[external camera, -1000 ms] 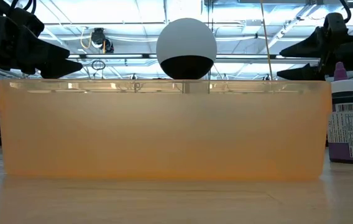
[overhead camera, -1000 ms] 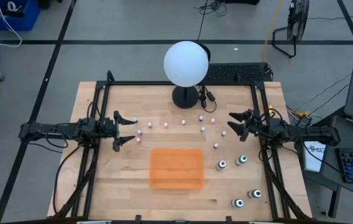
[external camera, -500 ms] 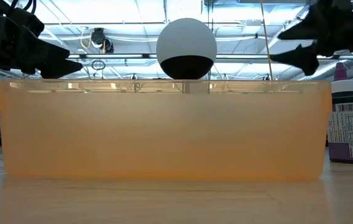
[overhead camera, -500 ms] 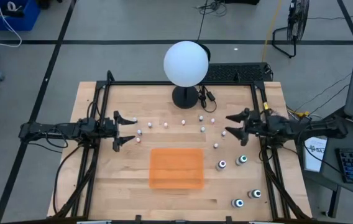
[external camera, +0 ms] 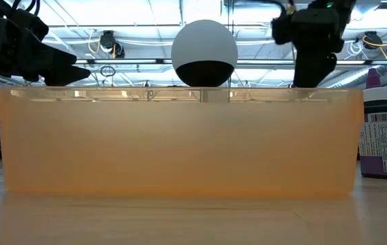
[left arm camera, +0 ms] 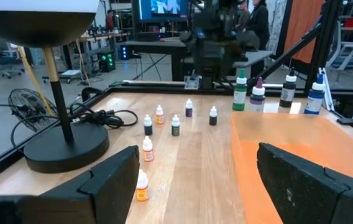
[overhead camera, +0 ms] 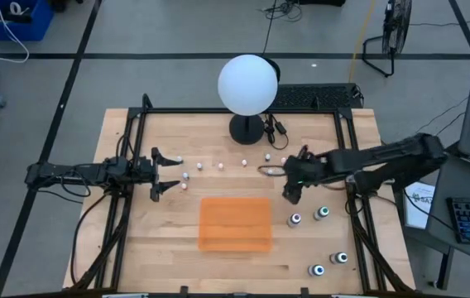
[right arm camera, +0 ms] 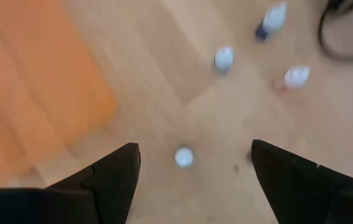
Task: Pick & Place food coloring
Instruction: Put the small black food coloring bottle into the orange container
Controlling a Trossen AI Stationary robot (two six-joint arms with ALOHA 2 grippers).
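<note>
Approach step — right gripper [overhead camera: 290, 192] part open, empty, pointing down over small bottle [right arm camera: 184, 156] on table [overhead camera: 160, 240] just right of orange mat [overhead camera: 235, 223]. Next: descend, straddle cap, close. Left gripper [overhead camera: 166, 175] open, empty, waiting at left near row's end.

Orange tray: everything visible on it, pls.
The orange tray is a translucent, plastic-looking rectangular bin with low walls. It sits flat on the wooden table, near the middle toward the front edge, long side running left-right. From above it looks empty. No bottle or gripper touches it. In the low view its front wall fills most of the frame, glowing amber, with the white globe lamp showing above its rim.
</note>
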